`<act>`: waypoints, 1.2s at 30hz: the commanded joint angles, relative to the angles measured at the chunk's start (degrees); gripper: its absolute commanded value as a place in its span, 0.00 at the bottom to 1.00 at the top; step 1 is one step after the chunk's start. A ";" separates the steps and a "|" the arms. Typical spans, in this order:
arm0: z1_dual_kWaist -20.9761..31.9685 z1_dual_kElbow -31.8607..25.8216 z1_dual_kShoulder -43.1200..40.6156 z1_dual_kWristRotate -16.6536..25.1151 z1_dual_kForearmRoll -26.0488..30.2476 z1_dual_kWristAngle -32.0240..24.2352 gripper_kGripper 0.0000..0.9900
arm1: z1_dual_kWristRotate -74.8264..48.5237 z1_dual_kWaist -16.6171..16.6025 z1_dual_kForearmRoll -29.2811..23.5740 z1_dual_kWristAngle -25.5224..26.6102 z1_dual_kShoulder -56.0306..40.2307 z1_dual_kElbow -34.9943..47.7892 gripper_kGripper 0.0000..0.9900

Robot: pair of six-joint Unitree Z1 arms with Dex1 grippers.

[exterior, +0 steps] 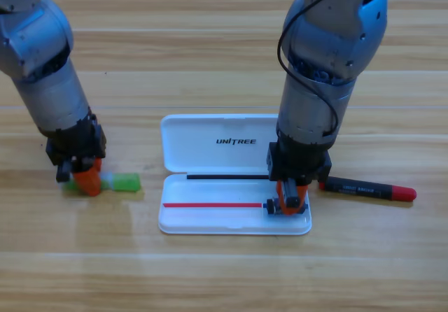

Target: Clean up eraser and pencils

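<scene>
Reaching down on the left, the left gripper point(85, 179) sits right over the green pencil point(124, 182) — whether it is clamped on the stick cannot be told. That pencil lies on the table point(224, 277), long axis left-right, most of it sticking out to the gripper's right.

Right gripper point(290, 201) points into the lower half of the white case point(210, 217) at its right end; a small dark block shows under the tips, likely the eraser point(269, 205) — grip state unclear.

Black-and-red pencil point(369, 189) lies just outside the case, just right of the right gripper, long axis left-right. Right arm is about as near as the left.
</scene>
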 commanded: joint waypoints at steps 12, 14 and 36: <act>-0.17 -3.51 -4.65 1.00 10.80 1.43 0.00 | 4.40 1.05 5.35 -2.81 -9.31 0.78 0.87; -0.70 -6.59 -6.32 0.91 14.14 1.17 0.00 | 4.58 0.87 5.35 -3.77 -13.96 3.86 0.88; -11.86 -22.41 0.36 0.03 26.79 -8.41 0.00 | 2.29 -16.44 -2.83 -2.90 1.68 5.09 0.88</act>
